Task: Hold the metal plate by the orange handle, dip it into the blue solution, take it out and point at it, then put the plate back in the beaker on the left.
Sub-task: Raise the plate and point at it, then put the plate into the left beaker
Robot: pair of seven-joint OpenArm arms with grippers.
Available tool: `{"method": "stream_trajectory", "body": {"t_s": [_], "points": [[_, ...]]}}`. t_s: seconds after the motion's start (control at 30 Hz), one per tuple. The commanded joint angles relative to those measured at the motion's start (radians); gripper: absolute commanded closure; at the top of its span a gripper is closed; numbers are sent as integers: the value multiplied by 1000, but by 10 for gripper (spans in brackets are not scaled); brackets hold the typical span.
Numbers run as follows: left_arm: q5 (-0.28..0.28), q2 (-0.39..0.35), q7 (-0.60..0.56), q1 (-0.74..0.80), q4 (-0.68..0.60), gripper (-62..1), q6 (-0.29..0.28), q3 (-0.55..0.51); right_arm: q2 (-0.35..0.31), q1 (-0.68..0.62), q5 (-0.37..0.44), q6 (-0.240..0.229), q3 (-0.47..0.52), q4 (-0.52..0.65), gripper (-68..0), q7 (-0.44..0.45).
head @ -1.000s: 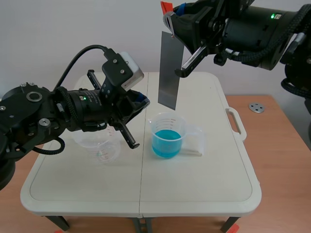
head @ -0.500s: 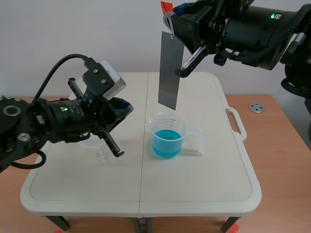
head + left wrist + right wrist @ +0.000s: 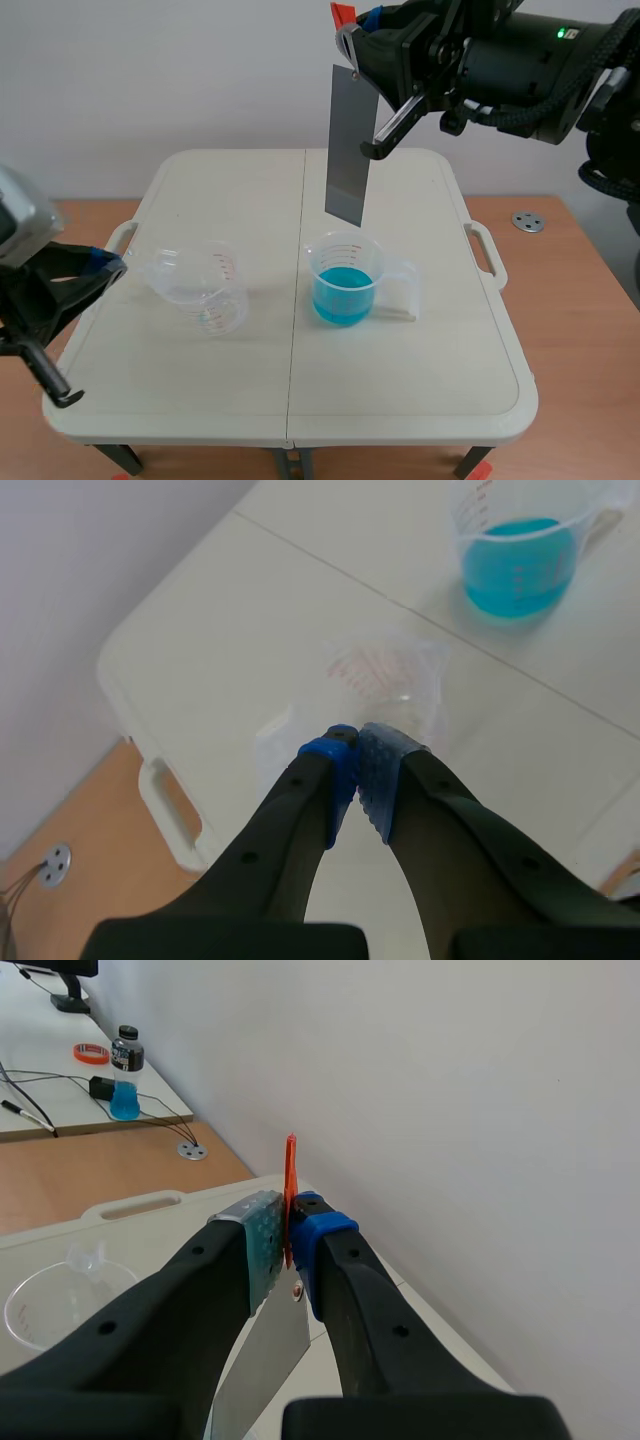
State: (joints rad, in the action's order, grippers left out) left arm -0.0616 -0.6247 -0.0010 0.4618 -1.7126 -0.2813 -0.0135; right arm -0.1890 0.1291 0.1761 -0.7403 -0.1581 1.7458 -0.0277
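Note:
A grey metal plate [image 3: 349,146] hangs upright in the air above the beaker of blue solution [image 3: 343,280], its lower edge clear of the rim. My right gripper [image 3: 352,40] is shut on the plate's orange handle [image 3: 290,1197], high over the table's far side; the plate [image 3: 262,1365] drops below the fingers. The empty clear beaker [image 3: 203,286] stands on the table's left half. My left gripper [image 3: 90,268] is shut on nothing, pulled back off the table's left edge; in its wrist view the tips [image 3: 353,761] meet just short of the empty beaker [image 3: 388,685], with the blue beaker [image 3: 518,560] farther ahead.
The cream folding table [image 3: 400,400] has handle cut-outs at its left and right edges. A metal disc [image 3: 527,221] is set in the wooden surface to the right. A desk with a bottle [image 3: 124,1087] and cables appears far off in the right wrist view.
My left arm has drawn back from beside the plate, leftward and toward the table's front-left corner. The right gripper and the plate have kept still.

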Motion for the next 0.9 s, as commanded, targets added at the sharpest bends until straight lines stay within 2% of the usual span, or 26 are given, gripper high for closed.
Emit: {"method": "stream_trajectory", "body": {"t_s": [0.0,0.17,0.33,0.6,0.87], "points": [[-6,-5,-24,55,-15,-19,6,-25,-7,15,18,-5,2,19,-15,15],[-5,-10,-66,231,-21,-18,6,-129,-7,18,18,-5,2,19,-15,15],[-5,-10,-98,378,-21,-18,6,-187,-7,21,19,-5,2,19,-15,16],[-5,-2,-141,523,2,-19,6,-190,-3,27,35,-5,2,19,-15,16],[-5,-2,-189,557,126,-19,6,-175,21,55,39,-5,2,19,-15,6]]}}
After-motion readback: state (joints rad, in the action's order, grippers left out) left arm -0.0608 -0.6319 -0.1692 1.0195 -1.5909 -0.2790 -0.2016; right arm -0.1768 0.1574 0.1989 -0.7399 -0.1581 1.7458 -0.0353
